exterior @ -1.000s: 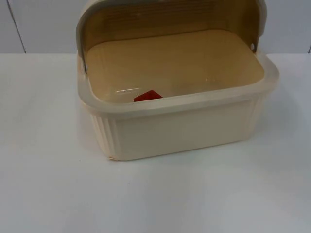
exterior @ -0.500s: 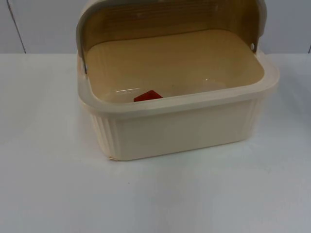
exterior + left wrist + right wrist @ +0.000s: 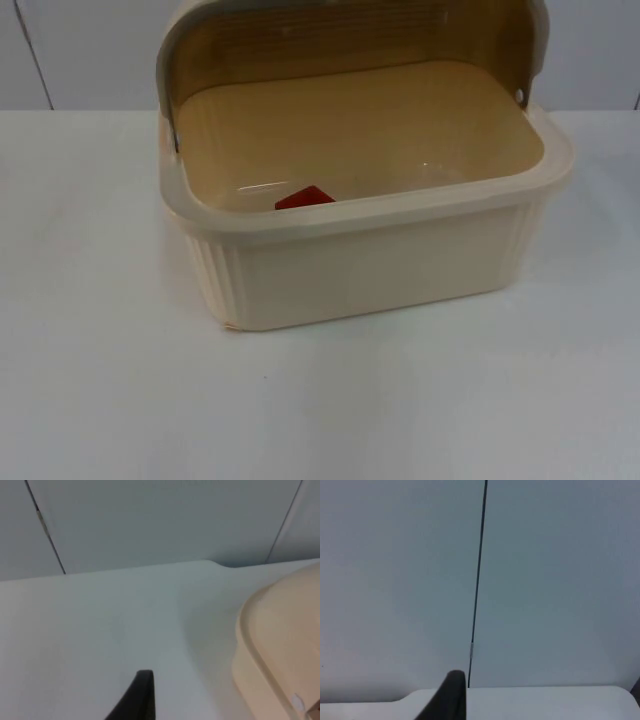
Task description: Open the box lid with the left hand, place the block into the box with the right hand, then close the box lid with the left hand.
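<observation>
Item: box (image 3: pixel 380 265), cream plastic, rectangular with rounded corners. It stands on the white table (image 3: pixel 320 400) toward the far edge, close to the grey partition wall (image 3: pixel 80 50). The outer walls carry fine vertical ribbing, most marked at the front left corner; a broad, smooth, paler rim runs round the opening. The interior floor is flat, tan and faintly glossy.

Item: lid (image 3: pixel 350 40), curved, of opaque cream plastic, its shaded inner side looking tan-brown. It is swung up and back and stands open behind the box, hinged on small pivots at both ends of the rim. Nothing lies across the opening.

Item: block (image 3: pixel 305 197), red, flat-faced and angular. It lies inside the box on the floor, against the front wall and left of centre; the front rim hides its lower part.

Item: left gripper (image 3: pixel 135 700). One black, tapered fingertip shows above bare table, with the box's rounded cream corner (image 3: pixel 280 645) near it to one side, apart from it. Whether the fingers are spread or pressed together cannot be told.

Item: right gripper (image 3: pixel 451 697). One black fingertip shows, facing the partition wall and its dark vertical seam (image 3: pixel 477 580), just above the table's far edge. Its finger spacing cannot be told either.
</observation>
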Robot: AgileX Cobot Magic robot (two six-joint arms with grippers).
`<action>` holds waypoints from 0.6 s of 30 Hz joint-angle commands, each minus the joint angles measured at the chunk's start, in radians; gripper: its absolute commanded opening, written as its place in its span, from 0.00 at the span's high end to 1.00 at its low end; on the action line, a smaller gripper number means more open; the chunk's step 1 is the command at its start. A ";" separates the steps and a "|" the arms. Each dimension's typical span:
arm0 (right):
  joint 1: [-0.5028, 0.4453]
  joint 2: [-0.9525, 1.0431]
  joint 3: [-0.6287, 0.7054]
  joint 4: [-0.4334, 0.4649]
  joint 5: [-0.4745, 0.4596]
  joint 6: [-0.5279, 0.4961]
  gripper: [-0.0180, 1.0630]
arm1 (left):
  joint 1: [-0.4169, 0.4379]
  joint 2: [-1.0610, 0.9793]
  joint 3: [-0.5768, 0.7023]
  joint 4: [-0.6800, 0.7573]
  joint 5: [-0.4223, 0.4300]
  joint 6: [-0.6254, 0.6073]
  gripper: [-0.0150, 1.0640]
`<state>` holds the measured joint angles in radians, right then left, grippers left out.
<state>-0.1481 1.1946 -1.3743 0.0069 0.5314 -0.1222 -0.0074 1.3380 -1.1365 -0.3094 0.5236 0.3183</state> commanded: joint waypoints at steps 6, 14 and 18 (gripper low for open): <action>-0.005 0.003 -0.009 0.000 0.009 0.002 0.01 | -0.003 -0.012 -0.030 -0.016 -0.049 0.046 0.01; -0.005 0.013 -0.009 0.000 0.006 0.002 0.01 | -0.005 0.071 -0.247 -0.013 -0.090 0.084 0.01; -0.005 0.013 -0.009 0.000 0.006 0.002 0.01 | -0.008 0.141 -0.373 -0.017 -0.088 0.129 0.01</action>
<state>-0.1481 1.2060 -1.3743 0.0069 0.5357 -0.1222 -0.0074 1.4585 -1.4724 -0.3174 0.4391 0.4291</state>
